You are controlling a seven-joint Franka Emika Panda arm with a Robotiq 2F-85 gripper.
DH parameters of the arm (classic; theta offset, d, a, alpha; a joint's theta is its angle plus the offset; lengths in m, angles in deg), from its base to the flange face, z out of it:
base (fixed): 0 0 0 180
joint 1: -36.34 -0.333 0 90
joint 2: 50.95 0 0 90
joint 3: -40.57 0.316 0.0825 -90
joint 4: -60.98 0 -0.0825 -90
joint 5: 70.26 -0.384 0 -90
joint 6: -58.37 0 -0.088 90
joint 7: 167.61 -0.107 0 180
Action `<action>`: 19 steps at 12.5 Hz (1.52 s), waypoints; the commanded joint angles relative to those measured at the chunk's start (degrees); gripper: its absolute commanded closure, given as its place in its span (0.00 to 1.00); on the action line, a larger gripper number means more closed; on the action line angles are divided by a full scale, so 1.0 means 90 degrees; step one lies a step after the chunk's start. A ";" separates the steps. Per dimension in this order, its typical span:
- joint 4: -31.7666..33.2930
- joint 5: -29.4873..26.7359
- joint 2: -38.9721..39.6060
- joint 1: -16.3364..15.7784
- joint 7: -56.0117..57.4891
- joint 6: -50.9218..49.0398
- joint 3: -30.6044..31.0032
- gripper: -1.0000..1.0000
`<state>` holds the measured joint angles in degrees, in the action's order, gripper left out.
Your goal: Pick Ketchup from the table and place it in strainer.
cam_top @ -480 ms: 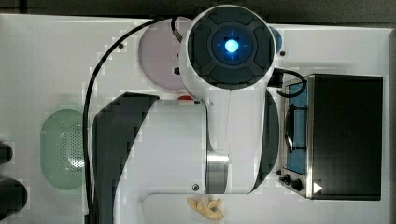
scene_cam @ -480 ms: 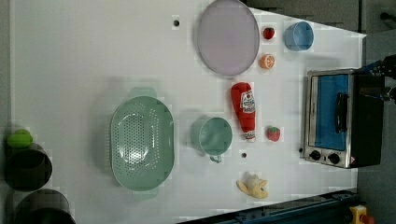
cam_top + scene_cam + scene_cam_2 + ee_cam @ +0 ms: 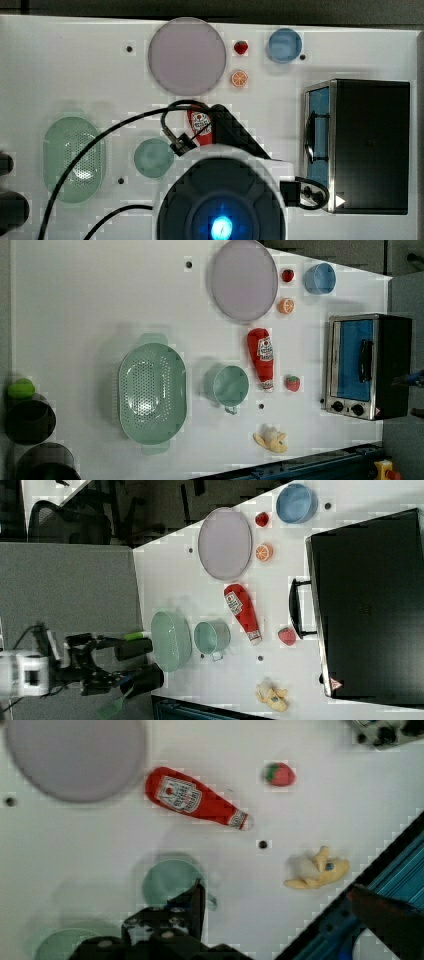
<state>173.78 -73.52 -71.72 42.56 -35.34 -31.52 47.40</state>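
Note:
The Ketchup (image 3: 261, 357), a red bottle with a white label, lies on its side on the white table, between the lilac plate and a strawberry. It also appears as Ketchup (image 3: 241, 611) and Ketchup (image 3: 195, 800); in the top view the Ketchup (image 3: 200, 125) peeks out beside my arm. The pale green oval strainer (image 3: 151, 392) stands at the left view's left, with nothing in it, seen again as strainer (image 3: 74, 159) and strainer (image 3: 170, 640). My gripper (image 3: 165, 930) hangs above the table to the right of the green cup, apart from the bottle and holding nothing.
A round green cup (image 3: 230, 385) sits between strainer and Ketchup. Close by are a lilac plate (image 3: 243, 280), strawberries (image 3: 292, 383), an orange slice (image 3: 286, 305), a blue cup (image 3: 320, 278), a banana (image 3: 270, 438) and a toaster oven (image 3: 367, 365). Dark bowls (image 3: 30, 420) stand beyond the strainer.
In the top view my arm has moved from the upper middle down to the lower edge, uncovering the plate and the small fruits. The objects on the table have not moved.

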 commanded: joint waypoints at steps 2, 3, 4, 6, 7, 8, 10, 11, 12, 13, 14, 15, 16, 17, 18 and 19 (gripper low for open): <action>0.0191 -0.0033 0.0809 0.0121 0.0411 0.0263 0.0013 0.00; 0.0268 -0.0033 0.0969 0.0121 0.0705 0.0438 0.0018 0.00; 0.0348 -0.0033 0.1137 0.0122 0.1128 0.0673 0.0017 0.00; 0.0524 -0.0033 0.1471 0.0123 0.2271 0.1185 0.0016 0.00; 0.0632 -0.0032 0.1624 0.0122 0.2882 0.1471 0.0018 0.00; 0.0767 -0.0032 0.1756 0.0122 0.3504 0.1807 0.0022 0.00; 0.1101 -0.0027 0.1964 0.0122 0.4682 0.2619 0.0021 0.00; 0.1294 -0.0026 0.2052 0.0122 0.5192 0.3050 0.0021 0.00; 0.1498 -0.0026 0.2145 0.0121 0.5645 0.3460 0.0025 0.00; 0.1700 -0.0024 0.2249 0.0116 0.6043 0.3827 0.0038 0.00; 0.1887 0.0010 0.2372 0.0105 0.6377 0.4167 0.0072 0.00; 0.2055 0.0049 0.2509 0.0102 0.6551 0.4465 0.0122 0.00; 0.2198 0.0049 0.2663 0.0096 0.6547 0.4750 0.0166 0.00; 0.2304 0.0049 0.2835 0.0092 0.6533 0.5025 0.0202 0.00; 0.2379 0.0051 0.3021 0.0080 0.6520 0.5323 0.0208 0.00; 0.2433 0.0069 0.3221 0.0069 0.6521 0.5625 0.0208 0.00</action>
<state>194.03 -73.24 -44.98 43.04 19.51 19.09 49.02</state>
